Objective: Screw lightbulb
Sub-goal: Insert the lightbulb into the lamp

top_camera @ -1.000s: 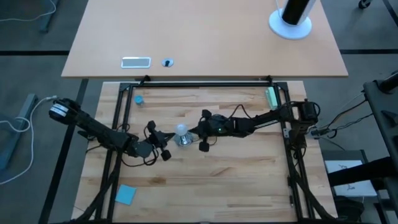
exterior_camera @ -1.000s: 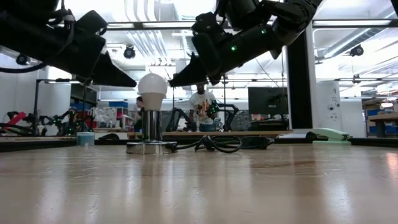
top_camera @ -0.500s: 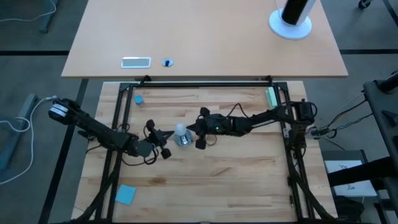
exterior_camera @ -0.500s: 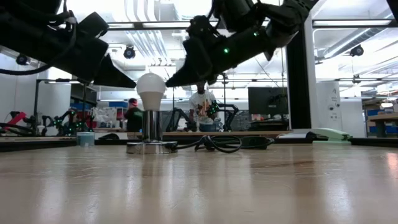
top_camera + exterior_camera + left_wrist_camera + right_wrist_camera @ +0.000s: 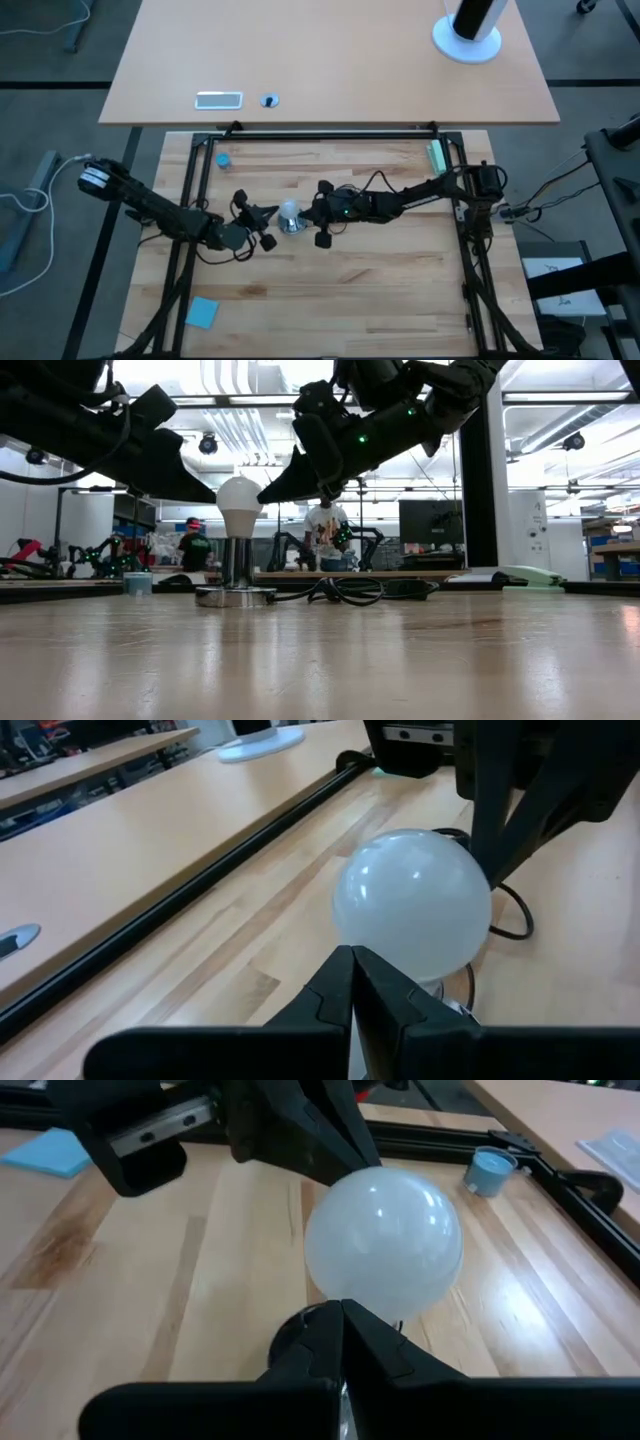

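Overhead, your lightbulb [image 5: 290, 211] stands mid-counter [image 5: 400, 280] in its socket disc [image 5: 293, 226], flanked by both arms. Level view: left gripper [image 5: 208, 493] and right gripper [image 5: 266, 494], both clenched empty, tips touching or nearly touching the bulb's sides.

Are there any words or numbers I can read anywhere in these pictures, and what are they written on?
None can be read.
White papers beside the table: dark marks, too small to read.
Clear packet on the far tabletop: no legible print.
Lightbulb: no writing visible.
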You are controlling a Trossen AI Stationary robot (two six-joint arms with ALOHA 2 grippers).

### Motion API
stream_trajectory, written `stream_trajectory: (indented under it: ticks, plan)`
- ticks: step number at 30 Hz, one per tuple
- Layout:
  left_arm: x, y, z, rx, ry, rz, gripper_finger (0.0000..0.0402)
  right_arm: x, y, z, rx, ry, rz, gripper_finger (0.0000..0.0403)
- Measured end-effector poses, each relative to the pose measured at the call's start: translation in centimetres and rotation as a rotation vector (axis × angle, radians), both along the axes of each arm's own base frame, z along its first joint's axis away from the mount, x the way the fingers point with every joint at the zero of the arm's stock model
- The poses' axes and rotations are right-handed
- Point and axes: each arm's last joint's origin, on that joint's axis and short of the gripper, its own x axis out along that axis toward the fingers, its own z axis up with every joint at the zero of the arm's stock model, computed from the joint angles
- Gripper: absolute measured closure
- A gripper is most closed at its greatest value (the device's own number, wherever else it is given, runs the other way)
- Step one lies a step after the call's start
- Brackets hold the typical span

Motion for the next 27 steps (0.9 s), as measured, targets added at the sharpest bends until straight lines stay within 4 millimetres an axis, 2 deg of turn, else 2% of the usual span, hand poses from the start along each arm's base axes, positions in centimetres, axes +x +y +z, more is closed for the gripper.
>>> stream_trajectory:
  ticks: [9,15,27]
  plan:
    - [-0.3,-0.4,0.2,-0.007,0.000,-0.034,0.0402,-0.4,-0.4,0.2,-0.040,0.055,-0.087,0.0403]
    - [-0.1,-0.8,0.1,-0.043,0.033,-0.151,0.0402,-0.2,-1.5,0.3,-0.053,0.031,-0.127,0.0403]
    - [-0.1,-0.4,0.0,-0.019,0.021,-0.081,0.0402,0.4,-1.5,0.9,0.005,-0.009,-0.023,0.0403]
